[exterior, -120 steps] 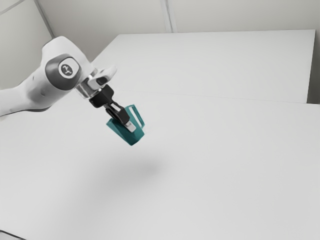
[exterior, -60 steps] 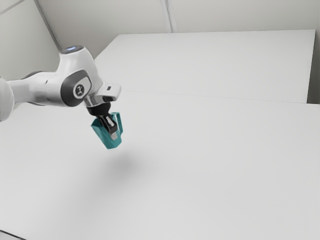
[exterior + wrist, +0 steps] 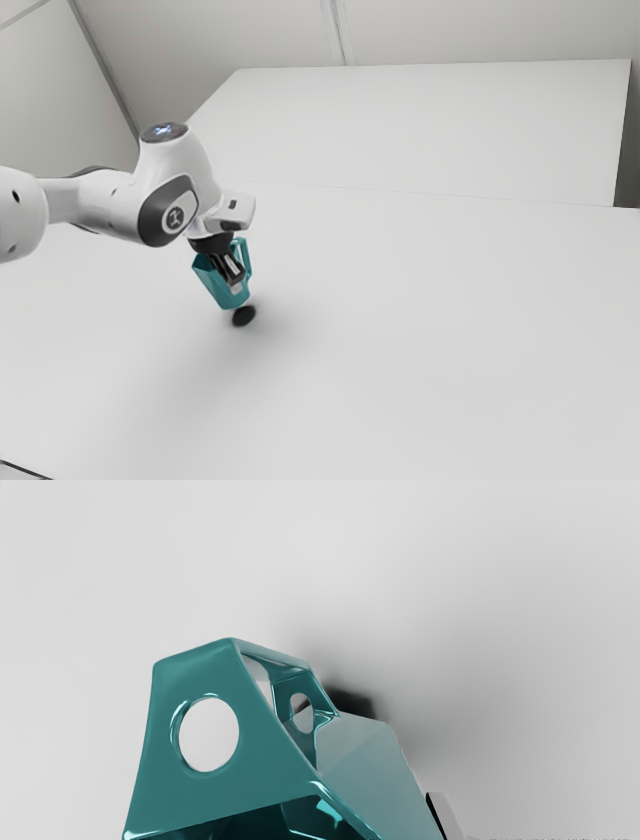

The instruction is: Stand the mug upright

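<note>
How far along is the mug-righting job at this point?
Done so far: the mug is gripped by the end effector and off the table, its dark shadow just beyond its base. In hand: turning it upright; its base points down, but its body leans. Left, probably: levelling, lowering and release.

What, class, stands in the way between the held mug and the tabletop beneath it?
Nothing visible does. The mug hangs tilted in the hand, low over the tabletop; the dark patch beneath looks like a shadow.
</note>
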